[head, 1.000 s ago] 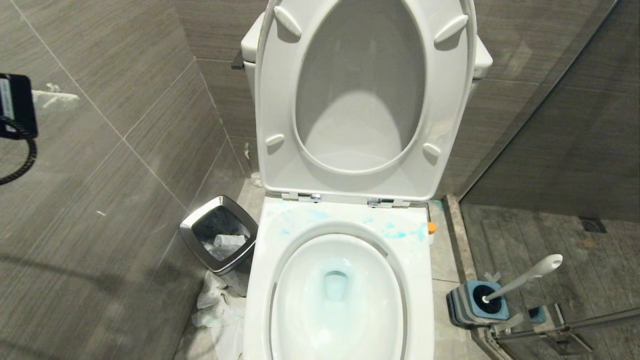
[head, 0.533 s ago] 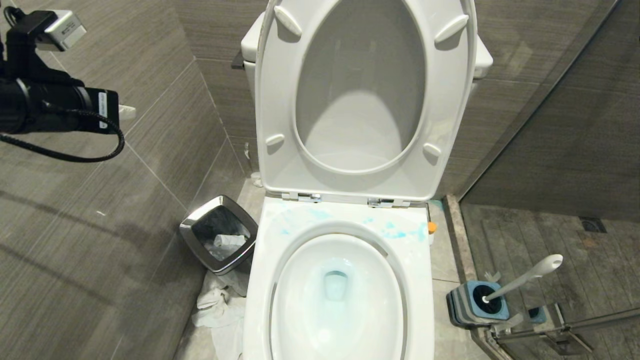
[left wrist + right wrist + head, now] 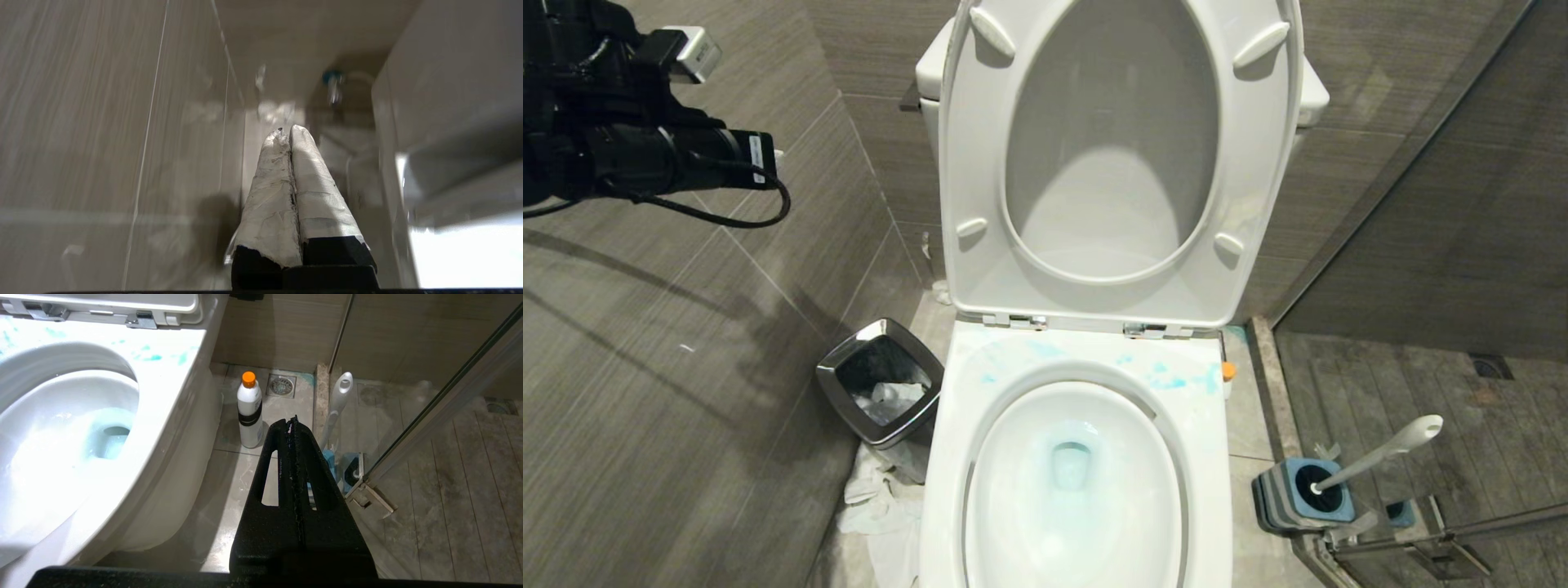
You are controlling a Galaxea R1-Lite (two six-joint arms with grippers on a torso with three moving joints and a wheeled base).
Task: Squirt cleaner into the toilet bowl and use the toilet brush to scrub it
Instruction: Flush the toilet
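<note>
My left gripper (image 3: 288,134): two taped fingers pressed together, nothing between them, up beside the wall tiles left of the raised seat (image 3: 1111,155). My right gripper (image 3: 291,424): two black fingers closed flat, empty, over the floor right of the toilet.

Count: one bowl (image 3: 1078,482), one brush (image 3: 1376,456), one holder (image 3: 1298,494), one bin (image 3: 882,384), one bottle (image 3: 249,410).

Cleaner (image 3: 1176,380) shows as blue smears on the bowl's back rim near the two hinges and as a tint in the water. Brush stands tilted in its holder on the floor at the bowl's right side, by the glass door (image 3: 441,404). Bin is at the bowl's left, crumpled paper (image 3: 878,506) below it.

Only the right wrist view shows the whole orange-capped bottle, standing beside the bowl's base, and one floor drain (image 3: 282,385). Head view shows only its orange cap, and only my left arm. Left wrist view shows walls, blurred.
</note>
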